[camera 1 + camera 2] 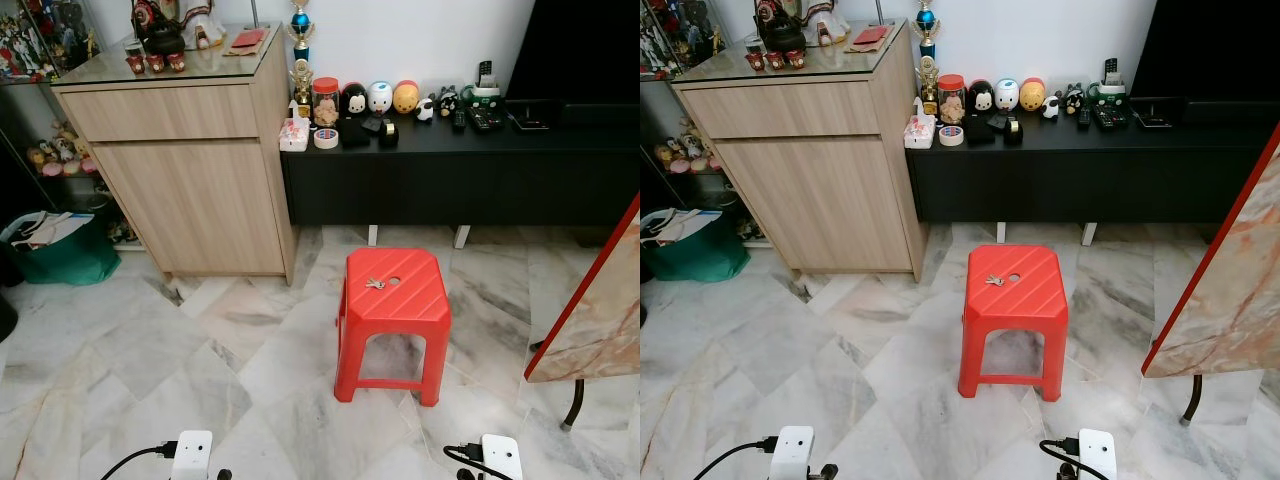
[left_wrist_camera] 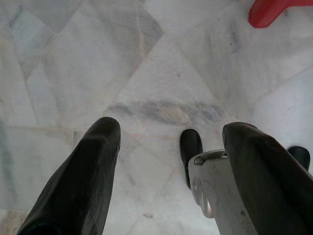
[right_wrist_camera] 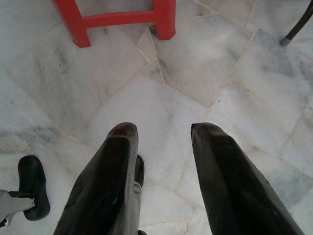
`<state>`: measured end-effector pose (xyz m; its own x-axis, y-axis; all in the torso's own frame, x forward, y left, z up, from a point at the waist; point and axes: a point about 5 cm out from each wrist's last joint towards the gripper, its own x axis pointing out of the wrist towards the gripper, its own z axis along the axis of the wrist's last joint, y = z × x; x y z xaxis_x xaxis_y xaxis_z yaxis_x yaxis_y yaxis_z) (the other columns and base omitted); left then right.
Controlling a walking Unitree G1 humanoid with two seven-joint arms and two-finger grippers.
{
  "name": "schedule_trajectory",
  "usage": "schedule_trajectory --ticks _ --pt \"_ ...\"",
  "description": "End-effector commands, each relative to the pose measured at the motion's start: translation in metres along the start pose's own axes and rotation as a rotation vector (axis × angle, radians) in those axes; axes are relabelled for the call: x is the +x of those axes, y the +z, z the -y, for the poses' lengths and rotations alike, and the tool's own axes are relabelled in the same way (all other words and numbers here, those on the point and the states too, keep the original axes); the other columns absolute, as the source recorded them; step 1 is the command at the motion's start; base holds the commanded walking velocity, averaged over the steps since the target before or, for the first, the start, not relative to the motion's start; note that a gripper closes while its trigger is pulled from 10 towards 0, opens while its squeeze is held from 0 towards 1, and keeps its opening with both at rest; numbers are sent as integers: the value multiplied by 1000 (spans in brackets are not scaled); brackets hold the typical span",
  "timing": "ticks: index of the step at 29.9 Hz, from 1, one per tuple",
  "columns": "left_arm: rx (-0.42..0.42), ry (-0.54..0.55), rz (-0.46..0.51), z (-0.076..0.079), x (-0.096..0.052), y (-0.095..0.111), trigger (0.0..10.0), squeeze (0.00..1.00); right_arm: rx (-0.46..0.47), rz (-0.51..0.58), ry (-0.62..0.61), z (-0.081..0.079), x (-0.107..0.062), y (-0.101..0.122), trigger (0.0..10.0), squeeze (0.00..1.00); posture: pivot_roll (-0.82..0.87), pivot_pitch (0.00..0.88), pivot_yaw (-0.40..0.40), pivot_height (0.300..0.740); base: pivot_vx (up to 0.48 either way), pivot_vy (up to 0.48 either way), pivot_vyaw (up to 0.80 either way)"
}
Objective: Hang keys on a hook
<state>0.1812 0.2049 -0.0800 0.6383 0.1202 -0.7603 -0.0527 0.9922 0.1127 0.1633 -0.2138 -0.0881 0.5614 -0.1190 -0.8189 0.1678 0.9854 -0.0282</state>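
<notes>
A small bunch of keys (image 1: 375, 284) lies on top of a red plastic stool (image 1: 392, 300), near the round hole in its seat. The stool stands on the marble floor in front of me, about a step away. Both arms hang low at my sides, and their white wrists (image 1: 192, 455) (image 1: 500, 457) show at the bottom edge. My left gripper (image 2: 171, 129) points down at the floor, open and empty, with a stool foot (image 2: 269, 10) beyond it. My right gripper (image 3: 164, 129) is also open and empty, with the stool legs (image 3: 117, 19) just ahead of it.
A light wooden cabinet (image 1: 190, 170) stands at the back left, with a green bag (image 1: 60, 250) beside it. A low black bench (image 1: 460, 170) with figurines runs along the wall. A marble-topped table with a red edge (image 1: 600, 310) juts in at right, its dark leg (image 3: 296, 27) near the stool.
</notes>
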Motion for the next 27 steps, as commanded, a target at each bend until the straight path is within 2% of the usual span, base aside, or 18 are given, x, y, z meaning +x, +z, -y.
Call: schedule_trajectory --ticks 1,3,4,5,6,8,10,11,13,19,24,27 --pt "58 -53 -85 4 5 8 10000 0 100 -51 -42 23 0 8 10000 0 -41 0 57 740 0 0 0" --pt "57 -52 -84 4 5 9 10000 0 92 -52 -44 23 1 9 10000 0 -41 0 57 740 0 0 0" --pt "55 -35 -82 -7 4 8 10000 0 103 -56 -44 15 0 1 10000 0 -37 9 52 740 0 0 0" --pt "55 -35 -82 -7 4 8 10000 0 103 -56 -44 15 0 1 10000 0 -37 9 52 740 0 0 0" --pt "54 -28 -81 -12 4 7 10000 0 105 -56 -33 5 0 -3 10000 0 -37 9 52 740 0 0 0" --pt "53 -28 -81 -12 4 7 10000 0 103 -56 -25 -2 1 -4 10000 0 -36 9 52 740 0 0 0" --pt "53 -26 -78 -12 4 7 10000 0 99 -63 -11 -20 1 -6 10000 0 -36 9 52 740 0 0 0" --pt "53 -26 -78 -12 4 7 10000 0 99 -63 -11 -20 1 -6 10000 0 -36 9 52 740 0 0 0" --pt "54 -23 -75 -12 4 8 10000 0 94 -71 2 -33 1 -8 10000 0 -35 9 52 740 0 0 0" --pt "53 -28 -78 -11 4 8 10000 0 96 -70 14 -42 2 -6 10000 0 -35 9 52 740 0 0 0" --pt "47 -31 -76 -11 4 8 10000 0 91 -68 29 -58 1 -5 10000 0 -35 9 52 740 0 0 0" --pt "38 -31 -72 -11 4 8 10000 0 86 -72 29 -57 1 -6 10000 0 -36 7 51 740 0 0 0"
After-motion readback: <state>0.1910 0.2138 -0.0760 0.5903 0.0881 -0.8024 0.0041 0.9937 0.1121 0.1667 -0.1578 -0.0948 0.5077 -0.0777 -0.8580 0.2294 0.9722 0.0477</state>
